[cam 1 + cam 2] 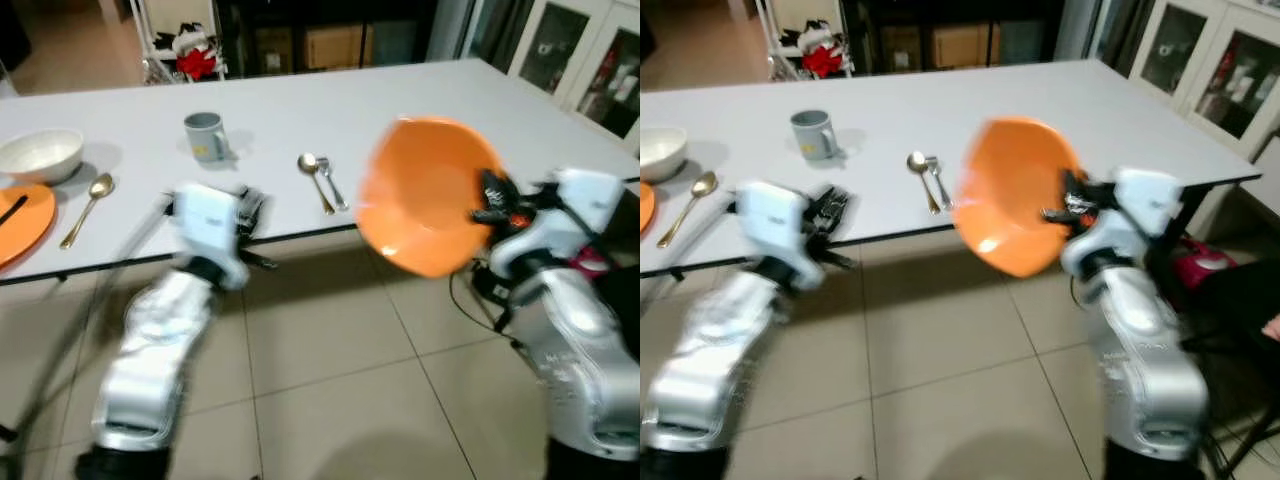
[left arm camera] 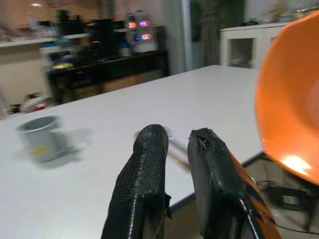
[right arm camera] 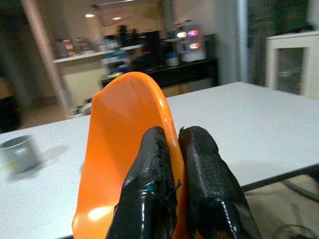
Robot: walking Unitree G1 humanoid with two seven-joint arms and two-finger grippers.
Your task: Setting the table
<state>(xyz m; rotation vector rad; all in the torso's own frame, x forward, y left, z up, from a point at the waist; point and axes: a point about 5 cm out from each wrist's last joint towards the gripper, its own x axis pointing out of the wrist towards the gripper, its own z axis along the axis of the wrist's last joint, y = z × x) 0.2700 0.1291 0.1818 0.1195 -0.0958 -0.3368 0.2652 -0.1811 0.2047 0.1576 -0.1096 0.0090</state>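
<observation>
The right gripper [image 1: 490, 205] is pinching the rim of an orange bowl [image 1: 425, 195], its two black fingers [image 3: 149, 199] closed on either side of the bowl's wall. The bowl is hanging tilted on its edge, just off the near edge of the white table [image 1: 400, 100] at the right, above the tiled floor [image 1: 330, 370], with its hollow facing the robot.

The left gripper [image 1: 250, 210] is hovering at the near table edge further left, its fingers [image 2: 144, 179] sitting close together with a narrow gap and nothing between them.

On the table, a grey mug [image 1: 205, 136] is standing toward the far side, and a spoon and a fork are lying side by side between the mug and the bowl. At the left, a white bowl [image 1: 40, 155], a gold spoon [image 1: 88, 205] and an orange plate [image 1: 20, 222] are lying near the edge.

The head views are showing the whole table layout, while the right wrist view is showing the grip on the rim up close. The left wrist view is catching the bowl's glossy inside from the side
</observation>
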